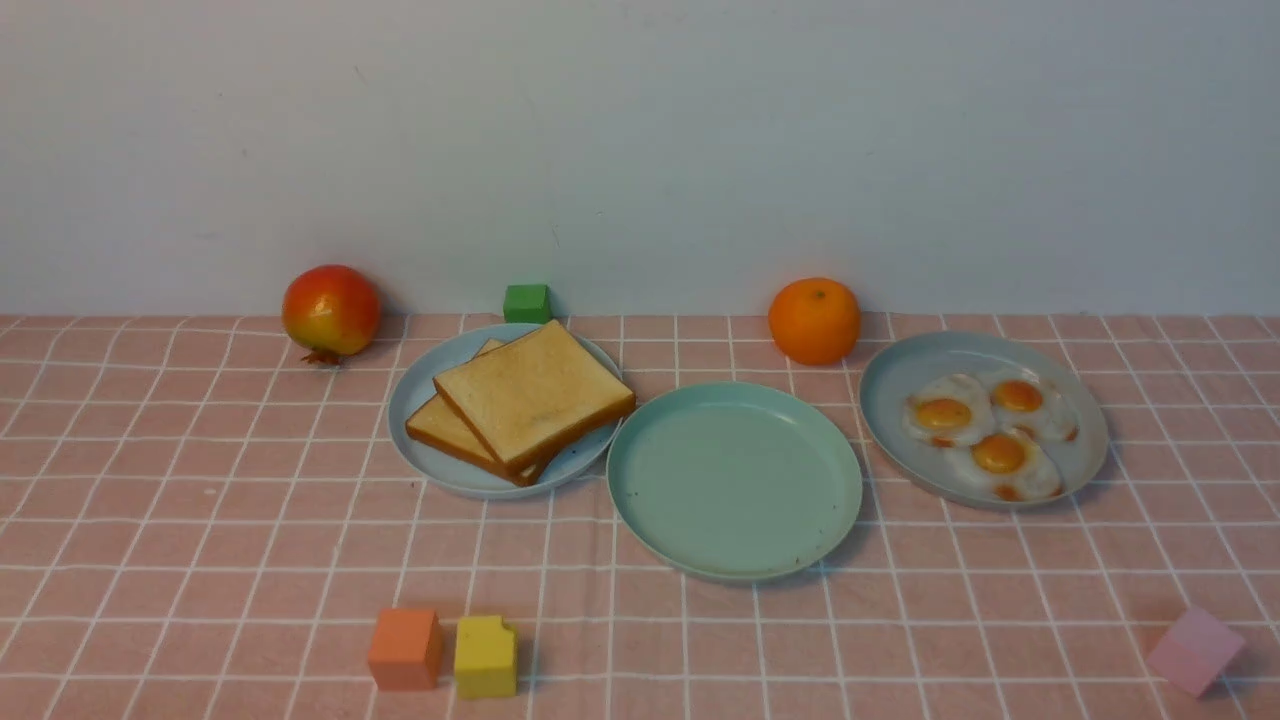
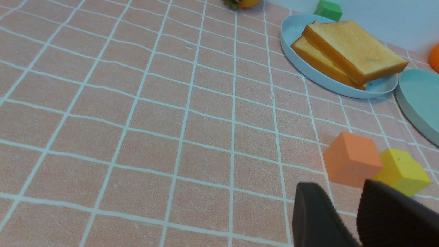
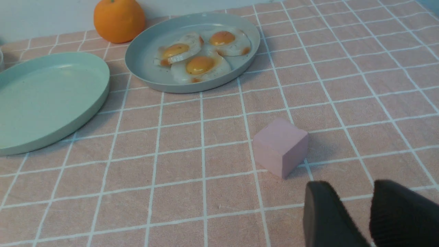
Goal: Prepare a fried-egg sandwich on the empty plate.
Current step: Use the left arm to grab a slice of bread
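Left gripper [image 2: 344,197], narrowly parted and empty, should widen and pinch the top toast slice [image 1: 533,395] at its near edge.

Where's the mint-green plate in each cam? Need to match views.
Front: mint-green plate at centre, between the toast plate and the egg plate.
Left wrist: only its cropped edge, beside the toast plate.
Right wrist: mostly visible, cropped by the frame, beside the egg plate.
Shared landmark: the orange, in all three; only a sliver in left wrist.
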